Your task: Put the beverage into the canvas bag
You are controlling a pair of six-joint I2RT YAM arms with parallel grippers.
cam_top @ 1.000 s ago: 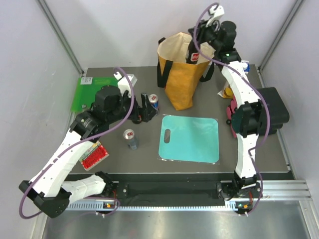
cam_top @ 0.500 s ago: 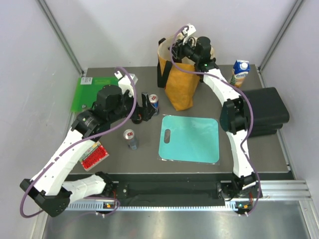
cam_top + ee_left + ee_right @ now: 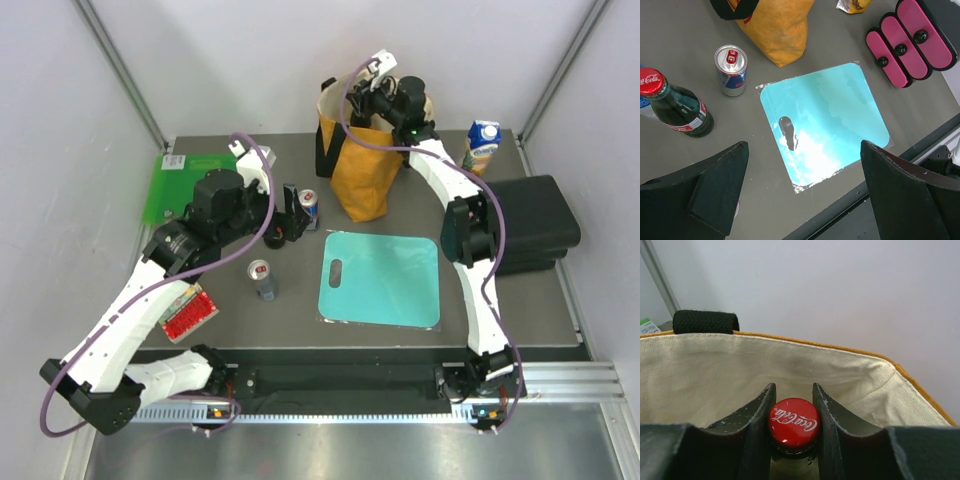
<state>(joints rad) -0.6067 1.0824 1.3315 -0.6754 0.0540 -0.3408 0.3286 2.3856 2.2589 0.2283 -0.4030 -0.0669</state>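
The mustard-yellow canvas bag (image 3: 362,172) stands upright at the back of the table, its cream lining (image 3: 715,372) filling the right wrist view. My right gripper (image 3: 378,98) hangs in the bag's mouth, shut on the neck of a cola bottle with a red cap (image 3: 794,422). My left gripper (image 3: 290,215) hovers high over the table, open and holding nothing. Ahead of the left gripper (image 3: 804,150) stand a second cola bottle (image 3: 677,105) and a silver-blue can (image 3: 731,64), with the bag's base (image 3: 775,30) beyond them.
A teal cutting mat (image 3: 380,278) lies in the middle. Another can (image 3: 263,278) stands left of it, near a red packet (image 3: 188,312). A green board (image 3: 190,185) lies back left. A juice carton (image 3: 481,145) and a black box (image 3: 540,225) are on the right.
My right arm has swung left and brought the cola bottle from beside the bag's rim down into its mouth. The left arm has stayed put.
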